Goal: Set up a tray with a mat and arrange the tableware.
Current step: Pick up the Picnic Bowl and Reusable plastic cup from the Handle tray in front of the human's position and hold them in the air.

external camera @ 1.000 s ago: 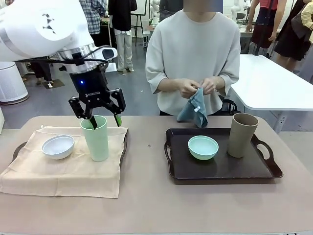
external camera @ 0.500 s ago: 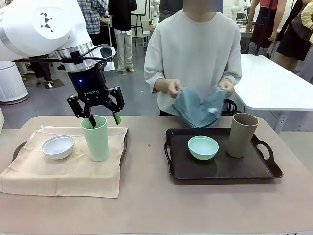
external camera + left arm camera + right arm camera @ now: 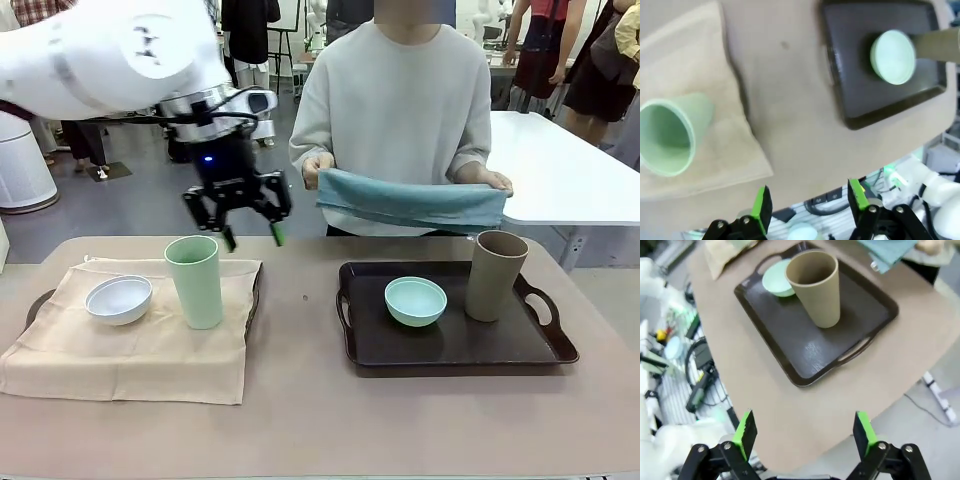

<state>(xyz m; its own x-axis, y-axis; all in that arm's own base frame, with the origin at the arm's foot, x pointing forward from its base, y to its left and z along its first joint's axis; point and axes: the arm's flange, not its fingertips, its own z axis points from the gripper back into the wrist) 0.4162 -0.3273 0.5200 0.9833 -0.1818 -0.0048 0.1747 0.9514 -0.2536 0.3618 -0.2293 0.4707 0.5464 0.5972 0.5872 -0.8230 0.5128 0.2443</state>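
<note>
My left gripper (image 3: pixel 252 237) hangs open and empty above the table, just right of the pale green cup (image 3: pixel 196 282). That cup and a white bowl (image 3: pixel 119 299) stand on a beige mat (image 3: pixel 130 350) draped over the left tray (image 3: pixel 257 285). A mint bowl (image 3: pixel 416 301) and a taupe cup (image 3: pixel 495 275) stand on the bare dark tray (image 3: pixel 455 350). The person holds a blue mat (image 3: pixel 410 203) spread between both hands above that tray's far side. In its own view, my right gripper (image 3: pixel 805 432) is open high above the table's edge, off to the side of the taupe cup (image 3: pixel 816 287) and the dark tray (image 3: pixel 840 340).
The left wrist view looks down past my left gripper (image 3: pixel 809 200) at the green cup (image 3: pixel 667 132), the beige mat (image 3: pixel 705 85), a bare strip of table (image 3: pixel 785 100) and the dark tray (image 3: pixel 840 75). A white table (image 3: pixel 560 170) stands behind at right.
My left gripper has swung right off the green cup's rim, leaving the cup standing. The person has unfolded the blue mat and now holds it stretched wide.
</note>
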